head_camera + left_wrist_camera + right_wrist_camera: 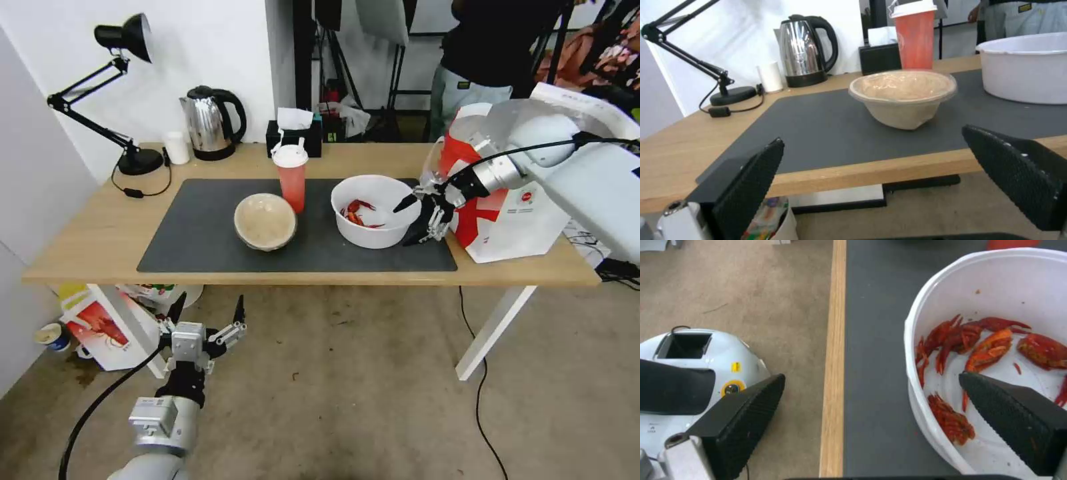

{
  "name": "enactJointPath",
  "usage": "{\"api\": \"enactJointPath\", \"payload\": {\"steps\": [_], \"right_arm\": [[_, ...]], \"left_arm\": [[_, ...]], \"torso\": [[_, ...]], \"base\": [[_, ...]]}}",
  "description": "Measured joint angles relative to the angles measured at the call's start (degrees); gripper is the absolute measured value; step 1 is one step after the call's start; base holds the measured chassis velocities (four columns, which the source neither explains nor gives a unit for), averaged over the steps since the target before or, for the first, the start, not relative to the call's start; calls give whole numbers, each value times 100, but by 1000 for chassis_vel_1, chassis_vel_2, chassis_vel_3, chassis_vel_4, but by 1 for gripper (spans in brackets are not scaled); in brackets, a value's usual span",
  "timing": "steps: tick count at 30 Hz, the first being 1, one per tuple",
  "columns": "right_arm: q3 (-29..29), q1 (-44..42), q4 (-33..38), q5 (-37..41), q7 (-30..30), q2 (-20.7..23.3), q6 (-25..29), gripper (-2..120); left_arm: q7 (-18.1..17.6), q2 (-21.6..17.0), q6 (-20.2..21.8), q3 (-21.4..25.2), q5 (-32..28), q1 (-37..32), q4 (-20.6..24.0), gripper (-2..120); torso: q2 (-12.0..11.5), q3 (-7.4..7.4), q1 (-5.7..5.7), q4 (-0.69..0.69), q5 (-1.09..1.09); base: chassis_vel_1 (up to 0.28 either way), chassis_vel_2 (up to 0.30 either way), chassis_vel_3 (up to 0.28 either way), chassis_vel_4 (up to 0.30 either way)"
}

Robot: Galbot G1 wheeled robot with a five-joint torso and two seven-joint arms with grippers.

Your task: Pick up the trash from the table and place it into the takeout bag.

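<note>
On the dark mat of the table (87,247) stand a beige paper bowl (265,221), a red drink cup (291,178) with a white lid, and a white plastic bowl (375,210) holding red crayfish shells (978,346). The red-and-white takeout bag (513,220) stands at the table's right end. My right gripper (404,225) is open astride the white bowl's (925,306) right rim, one finger inside and one outside. My left gripper (210,300) is held open just in front of the table's front edge, facing the paper bowl (902,96).
A steel kettle (210,123), a black tissue box (293,137), a small white cup (177,147) and a black desk lamp (127,100) line the table's back edge. A red-and-white carton (100,333) stands on the floor under the left end. A person stands behind the table.
</note>
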State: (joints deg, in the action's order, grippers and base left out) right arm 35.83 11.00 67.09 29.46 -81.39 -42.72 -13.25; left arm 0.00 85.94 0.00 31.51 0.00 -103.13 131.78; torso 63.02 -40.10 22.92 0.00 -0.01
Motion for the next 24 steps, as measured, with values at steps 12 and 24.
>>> {"api": "enactJointPath", "payload": {"steps": [12, 24], "right_arm": [[77, 3, -34, -50, -5, -163, 3, 100], [130, 42, -168, -136, -4, -297, 2, 100]], "left_arm": [[0, 0, 0, 0, 0, 0, 0, 100], [0, 0, 0, 0, 0, 0, 0, 100]], "torso": [[0, 0, 0, 0, 1], [0, 0, 0, 0, 1]], "base": [[0, 0, 0, 0], [0, 0, 0, 0]]}}
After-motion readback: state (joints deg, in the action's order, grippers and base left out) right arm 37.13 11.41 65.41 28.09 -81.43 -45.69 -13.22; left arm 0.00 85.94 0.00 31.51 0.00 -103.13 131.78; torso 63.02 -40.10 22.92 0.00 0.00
